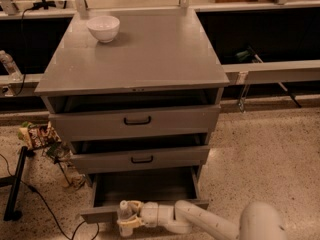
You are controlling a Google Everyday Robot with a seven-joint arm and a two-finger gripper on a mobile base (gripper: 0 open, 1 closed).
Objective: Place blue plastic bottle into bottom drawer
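Down at six o'clock from the grey cabinet (140, 59), the gripper (129, 220) is clamped around the blue plastic bottle (124, 210), white cap up, right at the front lip of the bottom drawer (150, 186), which stands pulled out. The white arm (200, 221) reaches in from four o'clock. On the cabinet top, at eleven o'clock, sits a white bowl (103, 28)

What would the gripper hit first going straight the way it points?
The gripper points left in view along the bottom drawer's front, holding the bottle; beyond it, likely the black floor cable, depth unclear.
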